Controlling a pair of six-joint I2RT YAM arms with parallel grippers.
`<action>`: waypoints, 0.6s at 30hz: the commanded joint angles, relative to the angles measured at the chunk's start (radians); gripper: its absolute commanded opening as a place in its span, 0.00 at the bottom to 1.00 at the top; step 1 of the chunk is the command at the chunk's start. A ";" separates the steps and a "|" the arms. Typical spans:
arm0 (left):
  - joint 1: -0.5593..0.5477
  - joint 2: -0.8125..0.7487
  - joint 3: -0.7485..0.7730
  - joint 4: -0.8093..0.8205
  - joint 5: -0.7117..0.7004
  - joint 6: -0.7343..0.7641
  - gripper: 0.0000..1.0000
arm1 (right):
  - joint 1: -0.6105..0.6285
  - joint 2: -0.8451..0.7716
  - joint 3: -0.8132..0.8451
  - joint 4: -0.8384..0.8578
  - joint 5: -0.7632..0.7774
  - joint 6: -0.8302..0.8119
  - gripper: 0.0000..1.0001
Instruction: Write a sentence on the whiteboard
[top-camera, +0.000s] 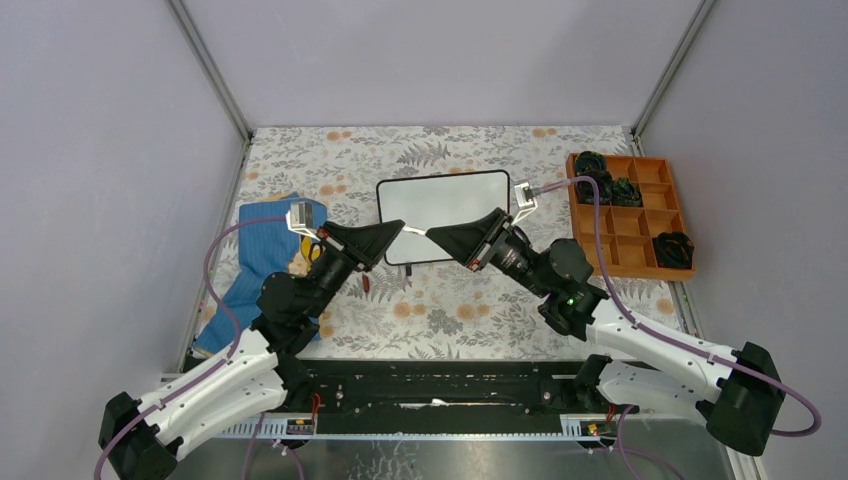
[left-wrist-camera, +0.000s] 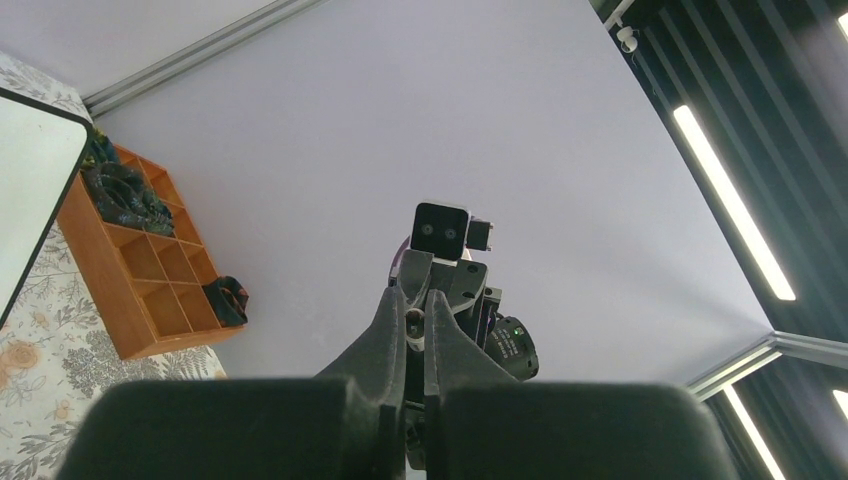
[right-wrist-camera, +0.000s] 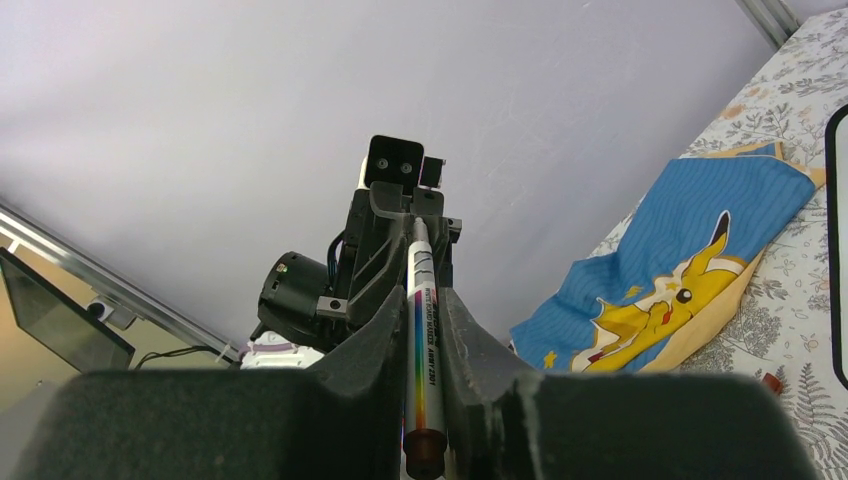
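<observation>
The whiteboard (top-camera: 440, 195) is blank; nothing is written yet. The left gripper (top-camera: 401, 228) and the right gripper (top-camera: 431, 233) both clamp the marker (right-wrist-camera: 424, 340) between them.

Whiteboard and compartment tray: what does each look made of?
The whiteboard: smooth white panel, possibly coated, with an even, featureless surface; its thin black frame looks plastic. The compartment tray: matte orange, plastic or painted wood, hard to tell; uniform colour, thin straight dividers.
</observation>
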 joint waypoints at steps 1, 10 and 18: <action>-0.006 -0.012 -0.013 0.001 0.006 0.033 0.00 | 0.006 -0.011 0.042 0.055 -0.011 -0.010 0.01; -0.005 -0.144 0.057 -0.296 -0.043 0.196 0.94 | 0.006 -0.149 0.097 -0.239 0.068 -0.195 0.00; -0.004 -0.215 0.234 -0.784 -0.142 0.653 0.99 | 0.006 -0.276 0.259 -0.826 0.406 -0.492 0.00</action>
